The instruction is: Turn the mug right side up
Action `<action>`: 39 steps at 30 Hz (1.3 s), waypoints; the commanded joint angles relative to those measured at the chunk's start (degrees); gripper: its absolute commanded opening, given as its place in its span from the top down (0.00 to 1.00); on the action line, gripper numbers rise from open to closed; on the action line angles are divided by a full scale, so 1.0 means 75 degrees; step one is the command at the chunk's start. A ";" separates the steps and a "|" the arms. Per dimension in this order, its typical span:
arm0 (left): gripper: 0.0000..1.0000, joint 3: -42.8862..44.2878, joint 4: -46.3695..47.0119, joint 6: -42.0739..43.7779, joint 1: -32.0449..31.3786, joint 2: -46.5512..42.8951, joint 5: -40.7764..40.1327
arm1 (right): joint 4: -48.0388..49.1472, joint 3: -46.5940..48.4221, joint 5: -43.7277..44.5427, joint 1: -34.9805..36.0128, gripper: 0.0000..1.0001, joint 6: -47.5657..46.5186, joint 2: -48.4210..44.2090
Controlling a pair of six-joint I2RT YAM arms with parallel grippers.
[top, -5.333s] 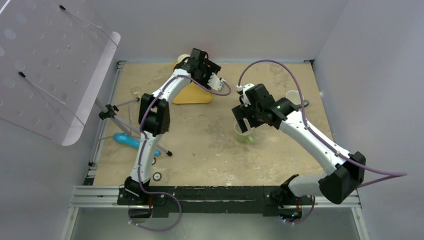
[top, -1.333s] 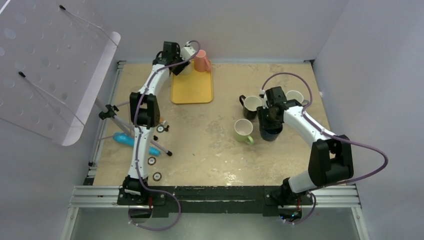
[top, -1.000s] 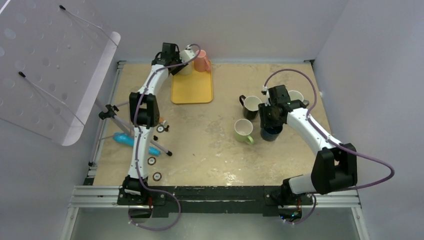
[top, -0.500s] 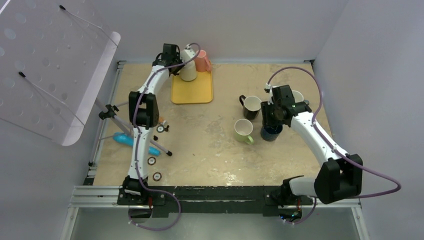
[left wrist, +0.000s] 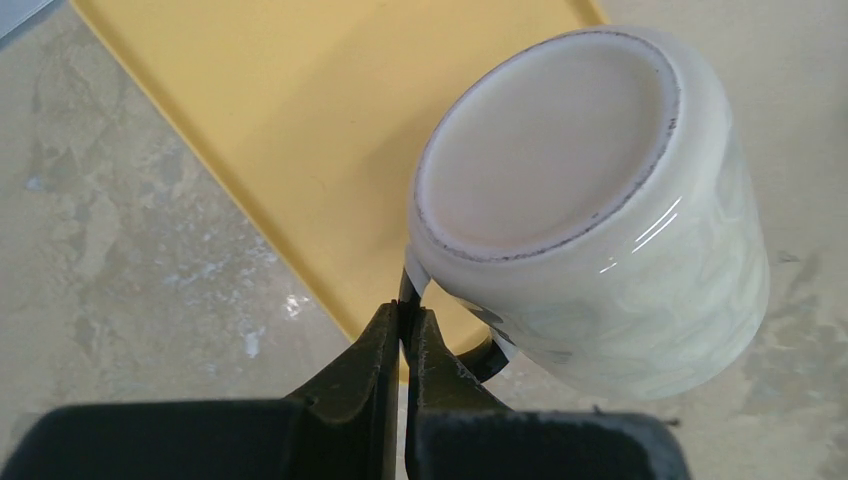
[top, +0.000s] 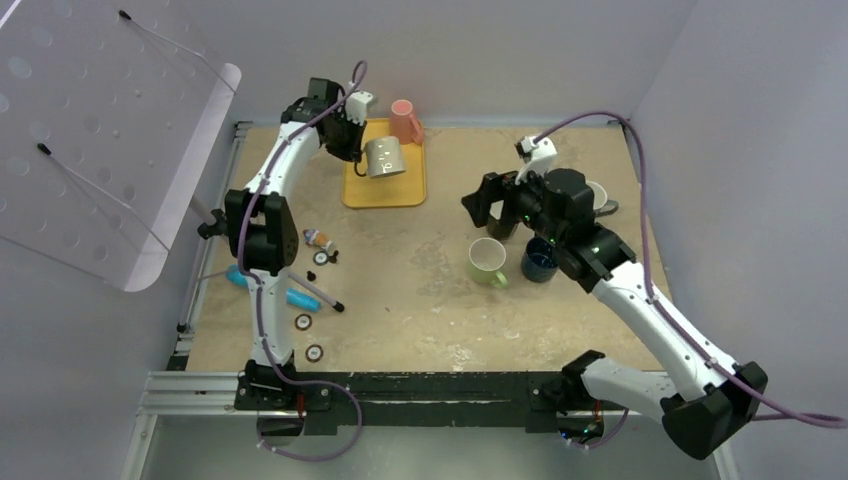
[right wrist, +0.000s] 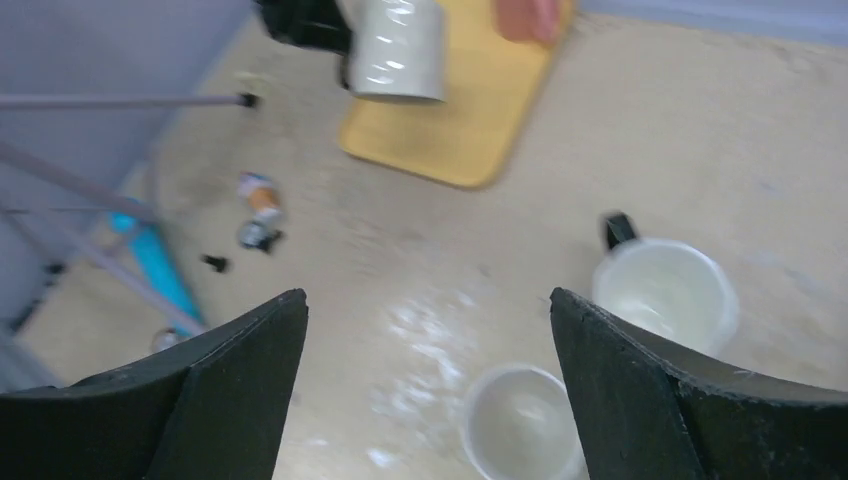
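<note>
Cream-glazed mug (top: 383, 157) sits in the upper centre of the top external view, tipped onto its side over the yellow tray (top: 386, 192). The left gripper (top: 357, 160) holds it from the left. A pink mug (top: 404, 120) stands at the tray's upper edge. Right of centre, the right gripper (top: 487, 208) hangs with nothing between its fingers. A green mug (top: 488, 261) and a dark blue mug (top: 539, 265) stand upright just below it.

Left wrist view: the mug (left wrist: 590, 200) fills the right half, tilted, its flat base facing the camera. The left gripper (left wrist: 405, 305) is pinched shut on the mug's handle at lower centre. The tray (left wrist: 330, 130) lies beneath, running from upper left to centre.

Right wrist view, blurred: the right gripper (right wrist: 425, 400) has its fingers spread wide at the lower corners and holds nothing. The mug (right wrist: 397, 50) shows at top centre above the tray (right wrist: 470, 120). Two upright mugs with pale interiors occupy the lower right.
</note>
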 commanded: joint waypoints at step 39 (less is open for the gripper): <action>0.26 -0.2794 -0.0262 -0.1540 -0.0562 -0.3633 0.2748 | 0.7808 0.1232 0.1334 0.1354 1.00 0.3117 0.5253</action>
